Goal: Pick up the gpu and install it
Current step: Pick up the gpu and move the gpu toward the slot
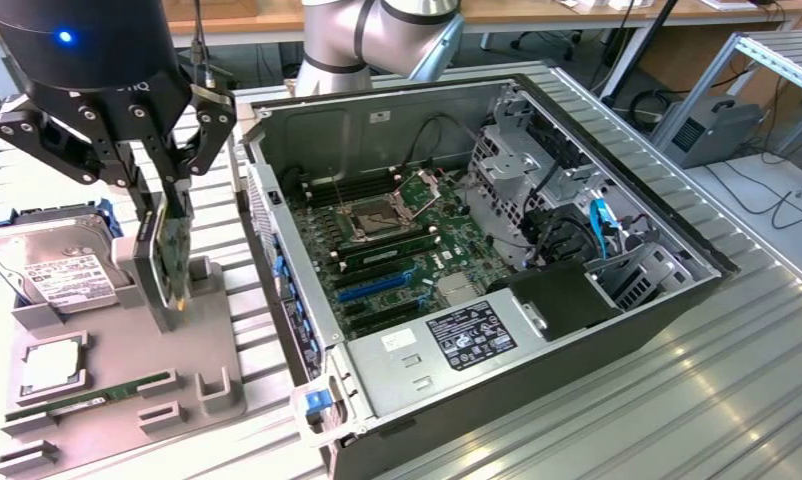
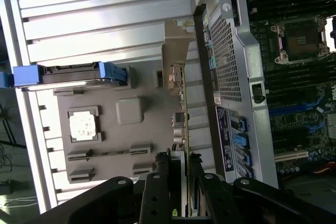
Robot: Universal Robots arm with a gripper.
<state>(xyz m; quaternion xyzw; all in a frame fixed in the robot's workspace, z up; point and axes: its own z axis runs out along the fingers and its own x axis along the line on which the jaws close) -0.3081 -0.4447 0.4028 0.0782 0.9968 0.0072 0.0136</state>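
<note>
A robot arm's gripper (image 1: 161,225) stands clamped on the gpu (image 1: 161,275), one finger on each flat face of the card, holding it upright and edge-on over the grey parts tray (image 1: 221,375) at the exterior view's left. Whether the card's lower edge rests in the tray's slot or hangs just above it cannot be told. In the wrist view the gpu (image 2: 181,108) runs as a thin line straight out from between the fingers (image 2: 157,182), with the tray (image 2: 131,111) beneath it. On that tray lie a hard drive (image 1: 54,270), a processor chip (image 1: 52,365) and a memory stick (image 1: 88,397). Just beside the tray, toward the exterior view's right, the open computer case (image 1: 615,310) lies on its side, its motherboard (image 1: 401,245) exposed.

The card looks stiff and fairly light, though heavier toward its cooler block and metal end bracket – so it may tip in a loose pinch. It is likely fragile: the small parts and the contact edge should stay untouched. The safest hold is the one seen here, across the flat faces near the top edge – away from the connector.
</note>
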